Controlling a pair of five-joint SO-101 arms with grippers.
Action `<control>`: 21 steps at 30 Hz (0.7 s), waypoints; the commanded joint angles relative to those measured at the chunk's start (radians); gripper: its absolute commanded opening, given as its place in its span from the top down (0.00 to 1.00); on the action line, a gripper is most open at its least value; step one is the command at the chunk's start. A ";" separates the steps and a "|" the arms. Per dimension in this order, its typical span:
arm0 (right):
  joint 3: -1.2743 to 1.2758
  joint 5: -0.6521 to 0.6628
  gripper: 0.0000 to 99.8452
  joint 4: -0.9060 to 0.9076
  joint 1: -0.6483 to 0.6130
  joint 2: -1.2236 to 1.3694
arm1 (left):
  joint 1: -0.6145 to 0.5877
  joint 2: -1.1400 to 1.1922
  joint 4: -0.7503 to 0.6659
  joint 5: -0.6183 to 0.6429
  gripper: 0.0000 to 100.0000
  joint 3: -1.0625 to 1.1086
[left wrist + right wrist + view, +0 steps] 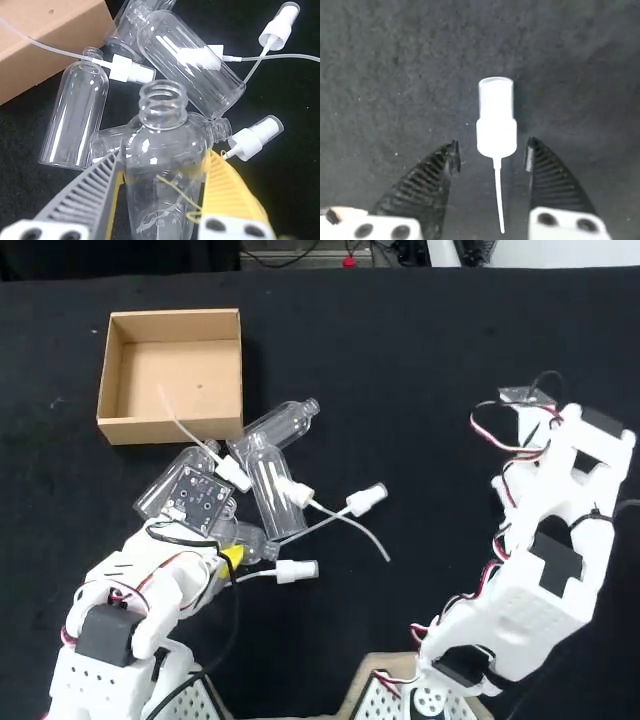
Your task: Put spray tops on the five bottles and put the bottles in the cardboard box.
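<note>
High view shows the cardboard box (170, 428) at the far left of the black bench (400, 360), open side up; inside it one sees the brown floor and the thin end of a dip tube (55, 49), which crosses the near wall from a spray top (235, 475) lying just outside. Clear bottles lie in a heap just beside the near right corner of the box; one uncapped bottle (285, 422) is on its side, its long axis slanted and its neck pointing to the far right, away from the box; a second bottle (272, 490) has its axis running nearly from far to near. Two loose spray tops (365, 500) lie on the bench beside the heap, their tubes trailing.

Left wrist view shows the left hand (164, 154) clenched on a held bottle (161, 125); the grey finger (87, 187) and the yellow finger (227, 187) press its sides; its open neck points away from the wrist, toward the heap, and its axis is in line with the hand.

Right wrist view shows the right hand (491, 149) released; its black fingers stand on both sides of a white sprayer (496, 117) without touching it; the head points away from the wrist, the tube toward it.
</note>
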 commanded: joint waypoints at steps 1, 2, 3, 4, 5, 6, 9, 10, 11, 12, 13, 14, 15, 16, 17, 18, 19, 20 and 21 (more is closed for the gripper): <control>0.025 0.025 0.79 -0.086 0.029 -0.002 | 0.004 -0.009 0.005 0.011 0.85 -0.061; 0.051 0.044 0.79 -0.109 0.029 -0.002 | 0.004 -0.009 0.005 0.011 0.85 -0.061; 0.082 0.054 0.79 -0.130 0.028 -0.002 | 0.004 -0.009 0.006 0.011 0.85 -0.061; 0.108 0.055 0.79 -0.149 0.028 -0.002 | 0.004 -0.009 0.006 0.011 0.85 -0.061; 0.130 0.048 0.79 -0.164 0.028 -0.005 | 0.004 -0.009 0.006 0.011 0.85 -0.061; 0.140 0.043 0.79 -0.173 0.028 -0.007 | 0.004 -0.009 0.006 0.011 0.85 -0.061; 0.148 0.041 0.80 -0.178 0.031 -0.002 | 0.004 -0.009 0.006 0.011 0.85 -0.061; 0.148 0.037 0.82 -0.180 0.031 -0.002 | 0.004 -0.009 0.006 0.011 0.85 -0.061; 0.148 0.031 0.84 -0.180 0.032 -0.002 | 0.004 -0.009 0.006 0.011 0.85 -0.061; 0.148 0.029 0.85 -0.180 0.032 -0.002 | 0.004 -0.009 0.006 0.011 0.85 -0.061; 0.148 0.029 0.87 -0.180 0.032 -0.002 | 0.004 -0.009 0.006 0.011 0.85 -0.061; 0.148 0.032 0.88 -0.180 0.032 -0.002 | 0.004 -0.009 0.006 0.011 0.85 -0.061; 0.148 0.035 0.89 -0.180 0.032 -0.001 | 0.004 -0.009 0.006 0.011 0.85 -0.061; 0.148 0.035 0.89 -0.180 0.034 0.005 | 0.004 -0.009 0.006 0.011 0.85 -0.061; 0.145 0.035 0.89 -0.180 0.034 0.015 | 0.004 -0.009 0.006 0.011 0.85 -0.061; 0.145 0.035 0.88 -0.180 0.034 0.025 | 0.004 -0.009 0.006 0.011 0.85 -0.061; 0.145 0.035 0.87 -0.180 0.034 0.038 | 0.004 -0.009 0.006 0.011 0.85 -0.061; 0.143 0.035 0.85 -0.180 0.034 0.050 | 0.004 -0.009 0.006 0.011 0.85 -0.061; 0.142 0.035 0.84 -0.180 0.034 0.062 | 0.004 -0.009 0.006 0.011 0.85 -0.061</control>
